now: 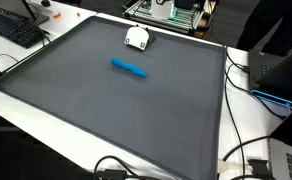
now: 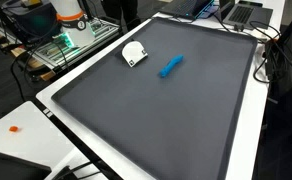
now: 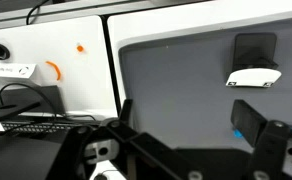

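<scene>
A blue marker-like cylinder (image 1: 129, 68) (image 2: 170, 66) lies on a large dark grey mat (image 1: 116, 110) (image 2: 166, 110). A small white device (image 1: 137, 38) (image 2: 134, 53) sits near the mat's edge close to it. My arm shows at the edge of the second exterior view. In the wrist view my gripper (image 3: 186, 125) is open and empty, high above the mat (image 3: 176, 80). The blue cylinder (image 3: 238, 133) peeks out beside the right finger, which partly hides it. The white device (image 3: 254, 77) lies further off, with a black part above it.
The mat lies on a white table (image 1: 26, 95). A keyboard (image 1: 14, 28) (image 3: 46, 125), a laptop (image 1: 281, 70) (image 2: 241, 12) and cables (image 1: 248, 160) ring the mat. A rack with green parts (image 2: 66, 45) stands by the device's side. A small orange item (image 2: 14, 128) lies on the white surface.
</scene>
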